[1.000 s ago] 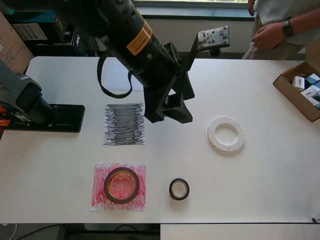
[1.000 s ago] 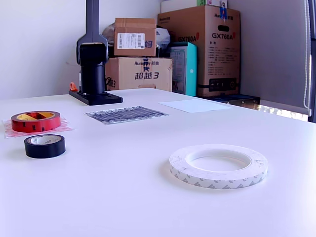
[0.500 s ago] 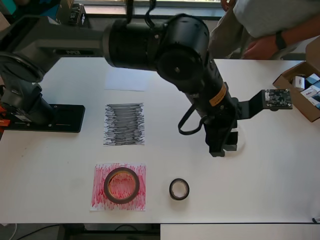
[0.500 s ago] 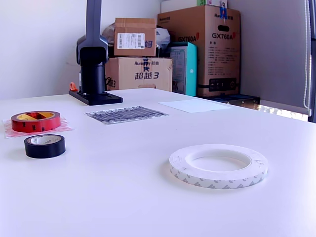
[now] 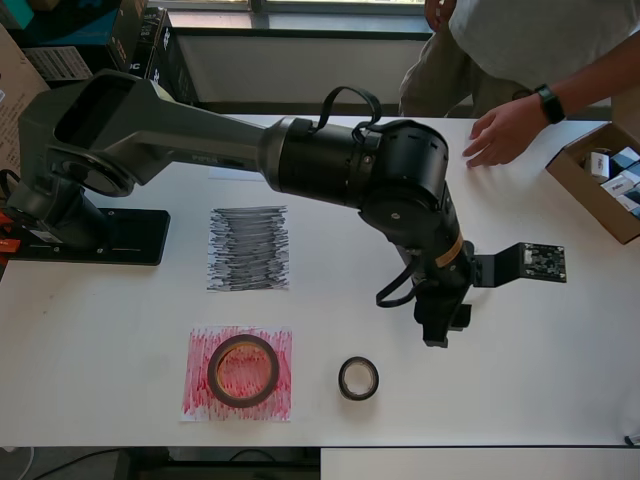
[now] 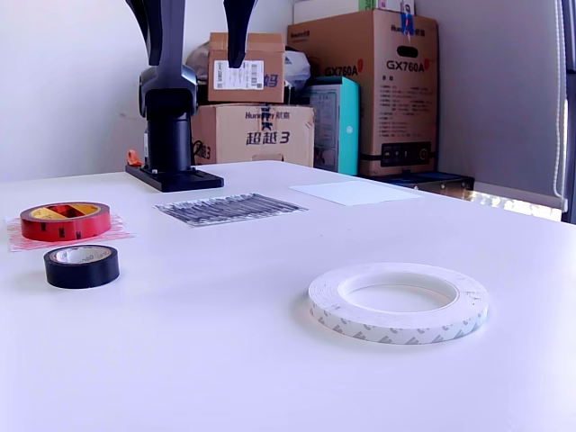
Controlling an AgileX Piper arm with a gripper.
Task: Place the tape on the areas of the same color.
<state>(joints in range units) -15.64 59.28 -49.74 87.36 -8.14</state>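
Tape comes in 3 rolls: we see a red roll (image 5: 243, 370) lying on the scribbled red sheet (image 5: 237, 373), a small black roll (image 5: 358, 378) on bare table (image 5: 120, 330), and a wide, flat white ring (image 6: 398, 301) hidden overhead beneath the arm. The black sheet (image 5: 248, 248) and white sheet (image 6: 355, 193) lie bare. The jaws (image 5: 437, 330) point down; they are open.

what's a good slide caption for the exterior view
Gripper descends open between white and black tape rolls; red roll sits on red sheet, black roll still off black sheet.
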